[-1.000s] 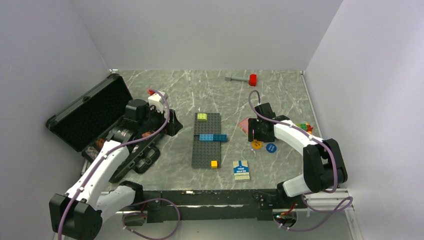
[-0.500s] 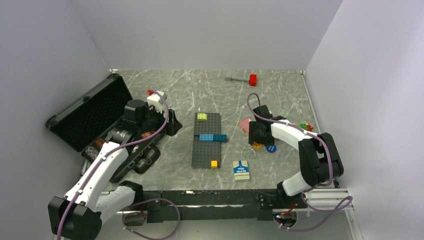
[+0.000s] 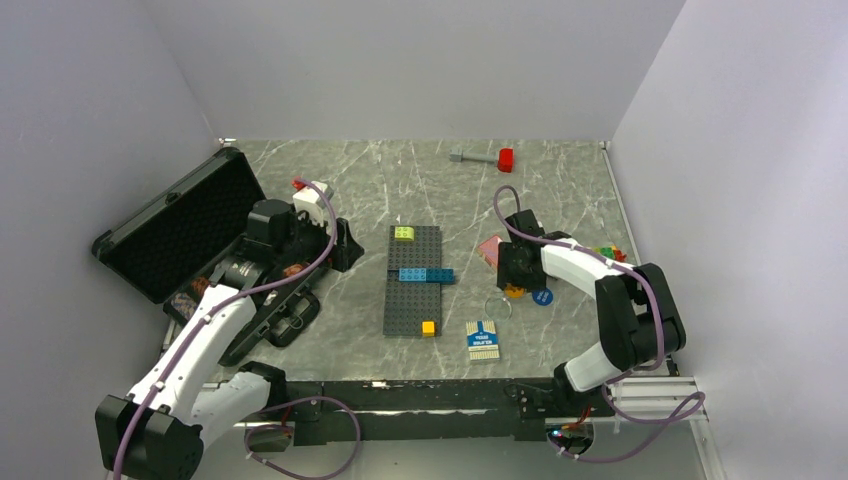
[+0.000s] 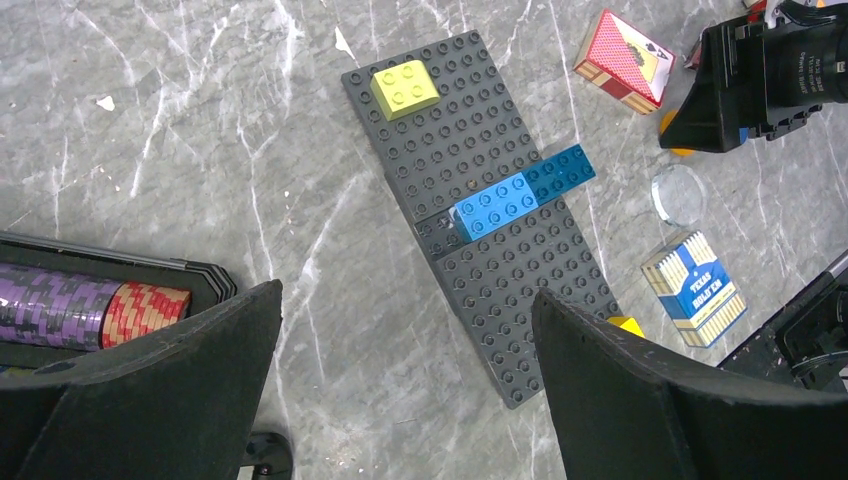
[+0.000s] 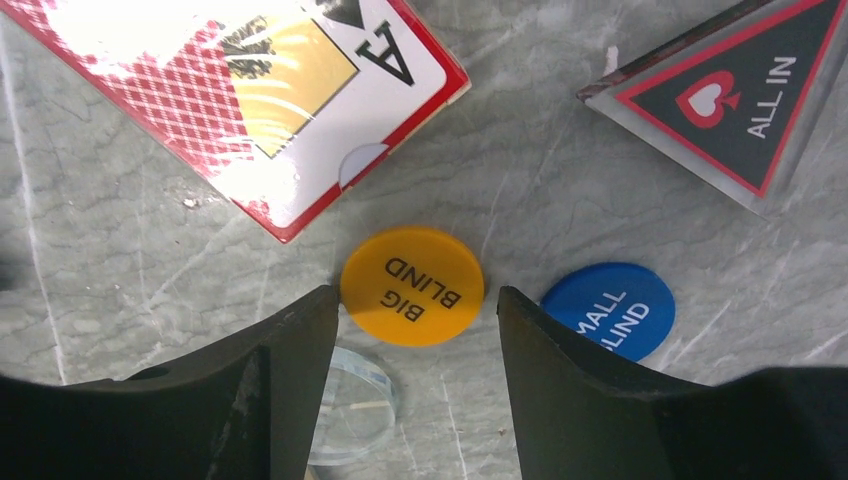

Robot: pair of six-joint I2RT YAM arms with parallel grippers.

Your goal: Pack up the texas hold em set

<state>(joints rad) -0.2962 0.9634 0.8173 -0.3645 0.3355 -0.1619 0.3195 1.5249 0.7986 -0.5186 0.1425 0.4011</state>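
orange button [image 5: 412, 286]: big blind | blue button [image 5: 608, 310]: small blind | triangle button [image 5: 745, 90]: all in

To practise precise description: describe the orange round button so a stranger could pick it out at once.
Right of the dark grey brick baseplate sits the right gripper. Between its open fingers lies a flat orange round button, beside a red-backed card pack. It alone is orange and reads BIG BLIND; the blue round button next to it reads SMALL BLIND.

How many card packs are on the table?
2. The red-backed pack lies right of the grey brick baseplate, toward the far side; the blue-and-white pack lies near the baseplate's near right corner. More could be hidden inside the case.
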